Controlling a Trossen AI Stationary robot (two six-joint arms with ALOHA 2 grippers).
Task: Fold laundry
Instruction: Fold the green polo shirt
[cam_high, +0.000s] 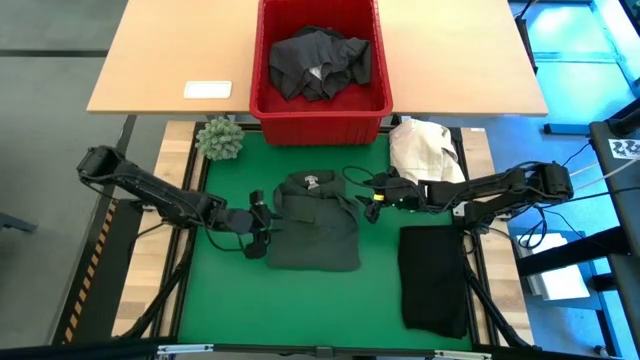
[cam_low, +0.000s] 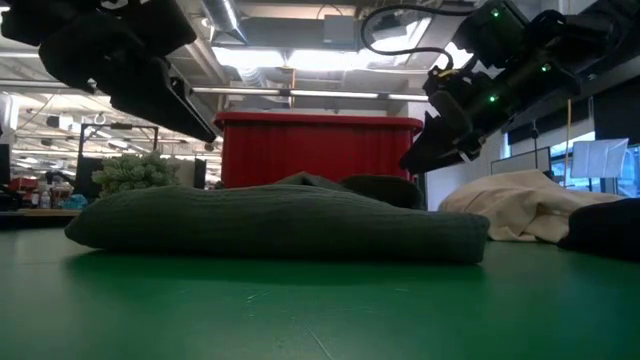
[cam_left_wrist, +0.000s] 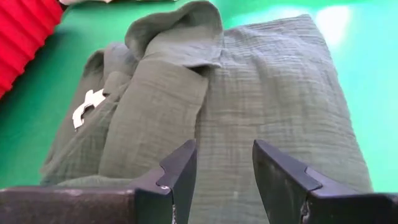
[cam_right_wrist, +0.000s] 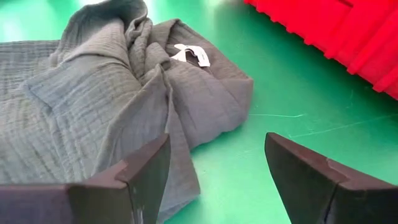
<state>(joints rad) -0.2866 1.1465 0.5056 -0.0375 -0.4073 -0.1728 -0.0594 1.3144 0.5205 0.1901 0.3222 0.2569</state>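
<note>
Dark green garment (cam_high: 316, 225) lain folded at frame centre, between both grippers.
The left gripper (cam_high: 262, 232) was seen at its left edge, fingers apart, nothing held; the right gripper (cam_high: 372, 200), fingers wide apart, was held at its upper right corner.

A red basket (cam_high: 320, 110) stands at the green mat's (cam_high: 220, 290) far edge — on a wooden table (cam_high: 160, 60). A cream cloth heap (cam_high: 425, 150) lies just beside the basket's right corner, a small green plant (cam_high: 219, 139) beside its left — a white card (cam_high: 208, 89) farther left.

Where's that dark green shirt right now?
In the high view the dark green shirt lies mid-mat, just below the red basket, between the left pincer and right pincer.
</note>
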